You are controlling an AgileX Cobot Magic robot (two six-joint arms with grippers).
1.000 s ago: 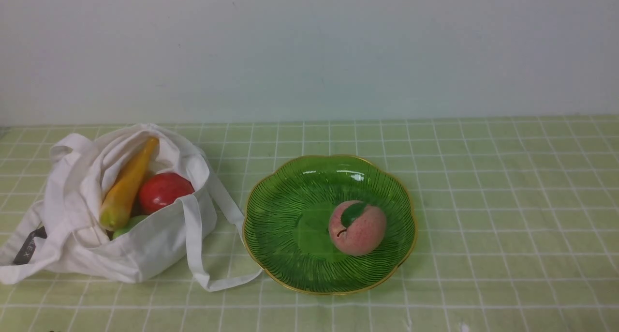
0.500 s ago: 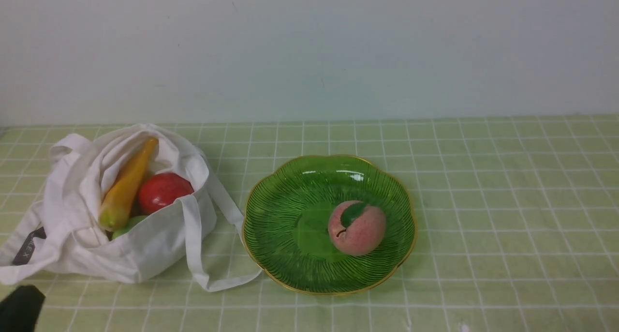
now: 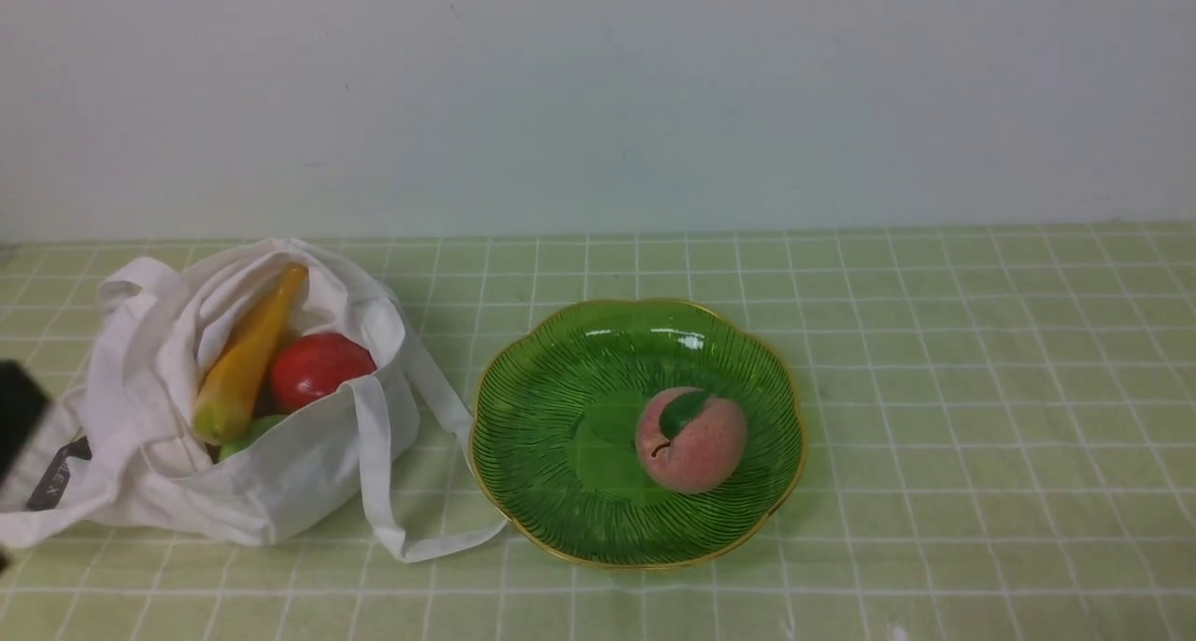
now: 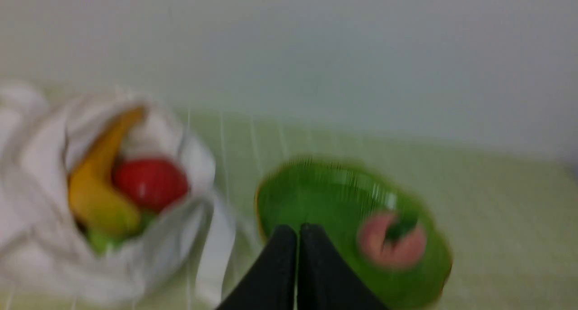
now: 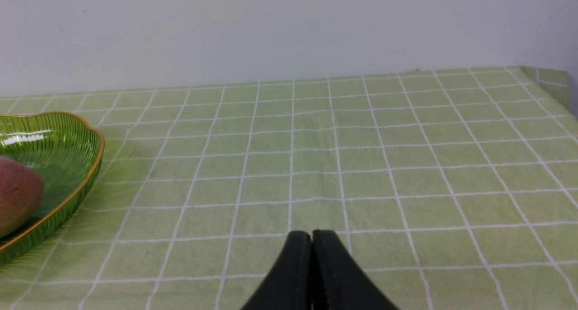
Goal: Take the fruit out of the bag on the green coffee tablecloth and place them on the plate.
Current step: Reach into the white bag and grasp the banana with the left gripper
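Note:
The white bag [image 3: 280, 473] lies open on the green coffee tablecloth [image 3: 981, 389] at the left. In it are a yellow banana [image 3: 245, 351], a red apple [image 3: 318, 368] and a green fruit [image 3: 245, 435]. The green plate [image 3: 561, 435] in the middle holds a pink peach [image 3: 691, 440]. My left gripper [image 4: 298, 231] is shut and empty; in the front view it shows as a black shape [image 3: 14, 417] at the left edge beside the bag. The blurred left wrist view shows the bag [image 4: 36, 165] and plate [image 4: 316, 197]. My right gripper [image 5: 311, 235] is shut and empty over bare cloth, right of the plate [image 5: 67, 143].
A plain pale wall [image 3: 598, 99] runs behind the table. The bag's long strap [image 3: 392, 538] loops on the cloth between bag and plate. The table's right corner shows in the right wrist view [image 5: 546, 75].
My left gripper has come into the front view at the bottom left and risen along the left edge to beside the bag. Fruit, bag and plate have not moved.

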